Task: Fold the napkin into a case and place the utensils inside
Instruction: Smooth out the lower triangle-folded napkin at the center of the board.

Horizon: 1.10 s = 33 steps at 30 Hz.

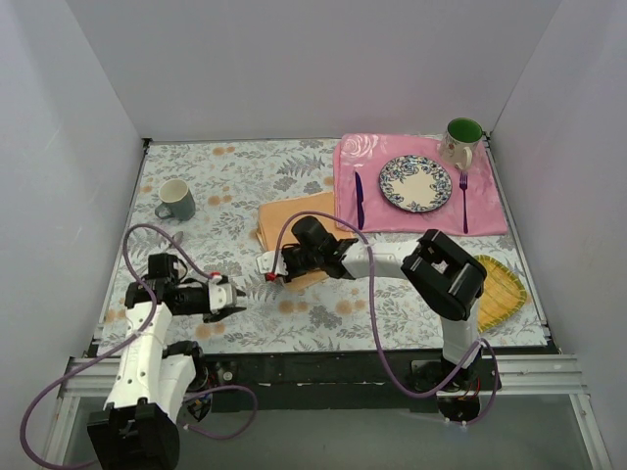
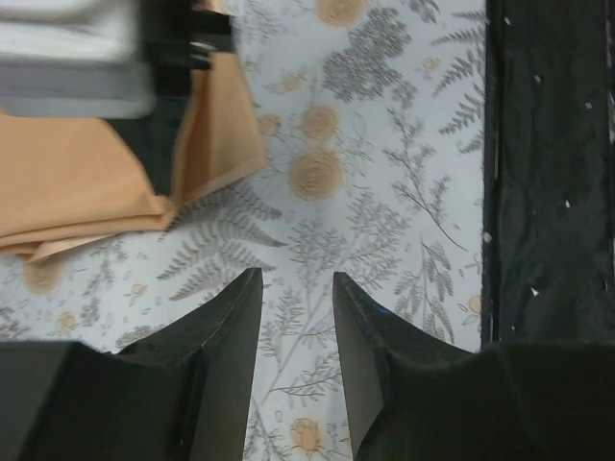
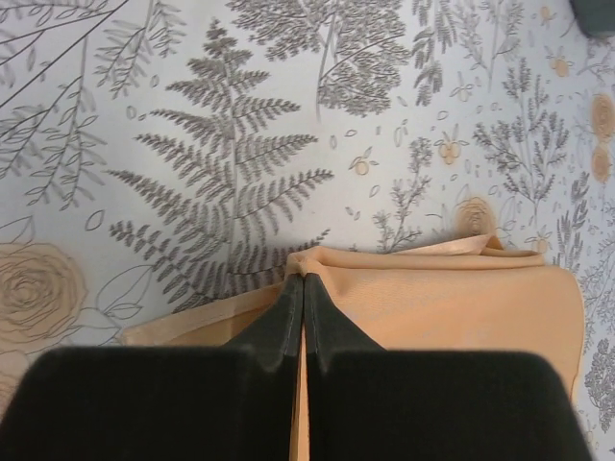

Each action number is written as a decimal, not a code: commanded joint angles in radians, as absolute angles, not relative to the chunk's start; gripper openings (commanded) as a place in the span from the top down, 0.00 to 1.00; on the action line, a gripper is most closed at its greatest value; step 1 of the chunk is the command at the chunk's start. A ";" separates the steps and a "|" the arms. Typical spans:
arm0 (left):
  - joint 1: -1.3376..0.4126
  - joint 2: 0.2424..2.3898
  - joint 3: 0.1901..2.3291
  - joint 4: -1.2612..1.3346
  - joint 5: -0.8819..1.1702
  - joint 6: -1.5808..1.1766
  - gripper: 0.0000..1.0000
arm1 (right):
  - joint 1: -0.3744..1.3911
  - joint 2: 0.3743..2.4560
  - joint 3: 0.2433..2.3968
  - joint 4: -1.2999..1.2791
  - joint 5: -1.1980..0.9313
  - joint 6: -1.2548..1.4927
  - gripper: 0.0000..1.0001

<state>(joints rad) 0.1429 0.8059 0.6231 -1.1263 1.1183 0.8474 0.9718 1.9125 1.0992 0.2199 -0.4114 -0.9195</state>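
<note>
floral tablecloth (image 1: 245,171): right gripper (image 3: 304,280) pinches napkin (image 3: 442,307) edge; left gripper (image 2: 296,279) hovers nearby, jaws apart, empty; knife (image 1: 359,201), fork (image 1: 463,201) on pink placemat (image 1: 490,220).

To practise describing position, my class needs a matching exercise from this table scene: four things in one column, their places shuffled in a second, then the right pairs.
Things
1. knife
2. fork
3. grey mug
4. napkin

Places
A. pinched in the shut right gripper
B. on the pink placemat, right of the plate
C. on the floral tablecloth, far left
D. on the pink placemat, left of the plate

Pairs: 1-D, 2-B, 3-C, 4-A
</note>
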 commanded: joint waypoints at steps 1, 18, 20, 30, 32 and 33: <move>0.137 0.726 0.452 -1.215 1.141 1.229 0.63 | 0.945 1.927 1.178 0.262 -0.463 -0.836 0.99; -0.600 0.828 0.164 0.102 0.453 0.253 1.00 | 0.873 1.930 1.226 0.195 -0.557 -0.675 0.99; -0.626 0.896 0.169 0.164 0.416 0.229 1.00 | 0.870 1.928 1.226 0.192 -0.564 -0.672 0.99; -0.643 1.023 0.130 0.402 0.428 0.328 1.00 | 0.856 1.939 1.238 0.176 -0.597 -0.649 0.99; -0.646 1.057 0.133 0.422 0.426 0.336 1.00 | 0.854 1.940 1.244 0.175 -0.603 -0.640 0.99; -0.647 1.086 0.136 0.457 0.423 0.339 1.00 | 0.854 1.940 1.246 0.176 -0.607 -0.638 0.99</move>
<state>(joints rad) -0.6392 1.0260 0.1329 0.3389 0.4263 0.3134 0.8639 1.9324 1.1961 0.1768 -0.5720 -0.6670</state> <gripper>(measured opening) 0.009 0.024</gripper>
